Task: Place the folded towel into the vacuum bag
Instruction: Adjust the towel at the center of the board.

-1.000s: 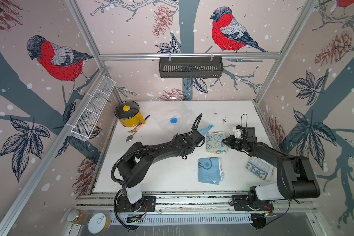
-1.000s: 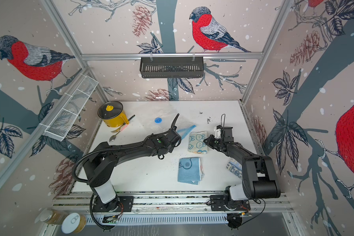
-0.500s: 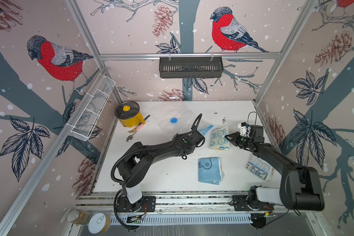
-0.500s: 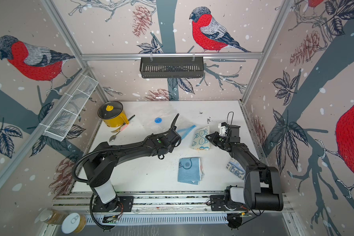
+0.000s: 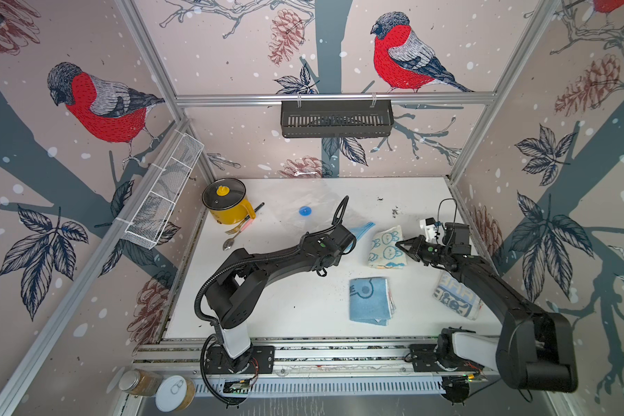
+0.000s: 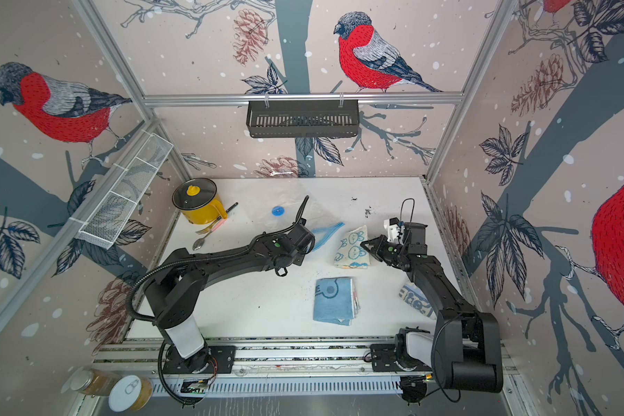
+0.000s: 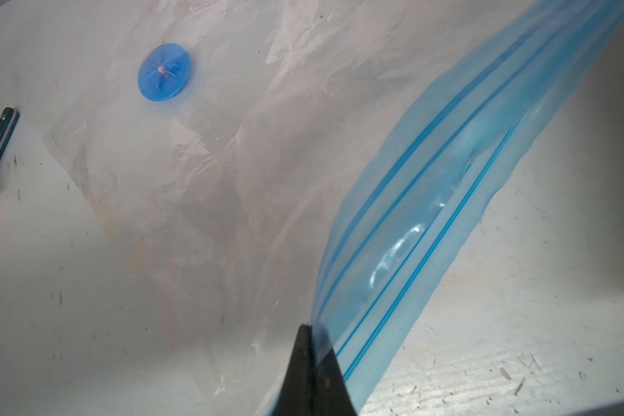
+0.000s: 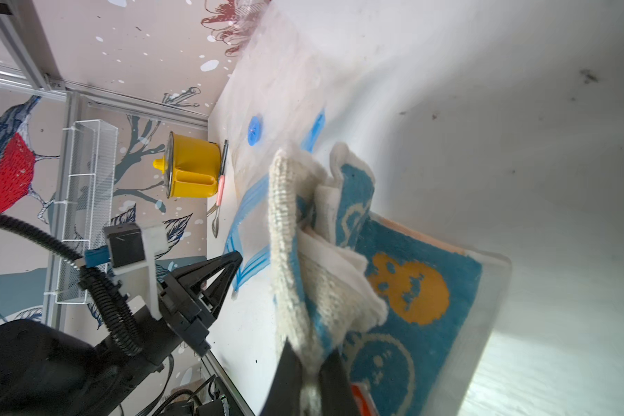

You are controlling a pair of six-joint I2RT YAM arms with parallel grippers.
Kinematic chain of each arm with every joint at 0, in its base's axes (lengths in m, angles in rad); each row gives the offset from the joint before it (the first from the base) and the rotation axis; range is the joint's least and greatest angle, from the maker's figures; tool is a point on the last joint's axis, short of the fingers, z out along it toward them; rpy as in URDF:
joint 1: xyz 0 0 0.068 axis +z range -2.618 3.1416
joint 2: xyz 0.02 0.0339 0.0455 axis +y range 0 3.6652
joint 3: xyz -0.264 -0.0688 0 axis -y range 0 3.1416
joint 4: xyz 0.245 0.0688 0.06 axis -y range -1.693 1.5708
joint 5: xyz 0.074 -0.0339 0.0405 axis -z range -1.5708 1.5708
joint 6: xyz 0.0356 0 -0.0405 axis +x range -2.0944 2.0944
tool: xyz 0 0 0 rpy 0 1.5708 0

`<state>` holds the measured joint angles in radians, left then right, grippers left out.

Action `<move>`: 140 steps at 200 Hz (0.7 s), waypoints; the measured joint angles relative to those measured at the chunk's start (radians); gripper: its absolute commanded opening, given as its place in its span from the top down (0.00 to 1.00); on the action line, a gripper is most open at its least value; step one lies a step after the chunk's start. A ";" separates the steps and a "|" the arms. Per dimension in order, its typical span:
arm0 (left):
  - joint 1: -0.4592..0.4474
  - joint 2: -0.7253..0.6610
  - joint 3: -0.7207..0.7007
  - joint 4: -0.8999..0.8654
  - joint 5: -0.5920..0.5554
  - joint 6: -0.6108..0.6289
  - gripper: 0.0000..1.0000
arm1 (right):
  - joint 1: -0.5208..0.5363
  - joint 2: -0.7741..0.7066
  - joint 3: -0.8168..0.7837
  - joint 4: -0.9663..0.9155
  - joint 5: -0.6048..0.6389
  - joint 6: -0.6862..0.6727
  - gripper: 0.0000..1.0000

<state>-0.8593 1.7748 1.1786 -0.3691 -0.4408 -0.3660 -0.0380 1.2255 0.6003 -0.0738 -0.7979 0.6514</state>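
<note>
While the left end effector (image 7: pixel 308 329) pinches the blue zip strip (image 7: pixel 429 216) of the single vacuum bag (image 5: pixel 317 205), which lies at the back middle of the table (image 5: pixel 285 309), the right end effector (image 5: pixel 401 247) pinches one cream bunny towel (image 5: pixel 386 248) just beside the strip. Two more lie nearer: a blue towel (image 5: pixel 368 300) and a patterned towel (image 5: pixel 451 299) under the right arm. Since a second ago the held towel has tipped up.

Towel (image 5: pixel 388 246) right of vacuum bag (image 5: pixel 316 219)
</note>
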 measured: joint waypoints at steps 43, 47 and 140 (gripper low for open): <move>0.000 -0.002 0.000 0.000 0.003 -0.003 1.00 | 0.000 0.036 -0.001 -0.003 0.098 0.003 0.99; 0.000 -0.002 0.000 0.000 0.003 -0.003 1.00 | 0.000 0.046 0.005 0.000 0.107 0.007 0.99; 0.000 -0.019 0.000 0.000 -0.009 -0.003 1.00 | 0.017 0.170 0.074 0.071 0.267 0.064 0.93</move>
<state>-0.8593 1.7554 1.1786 -0.3695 -0.4500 -0.3691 -0.0208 1.3956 0.6739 -0.0032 -0.5312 0.7151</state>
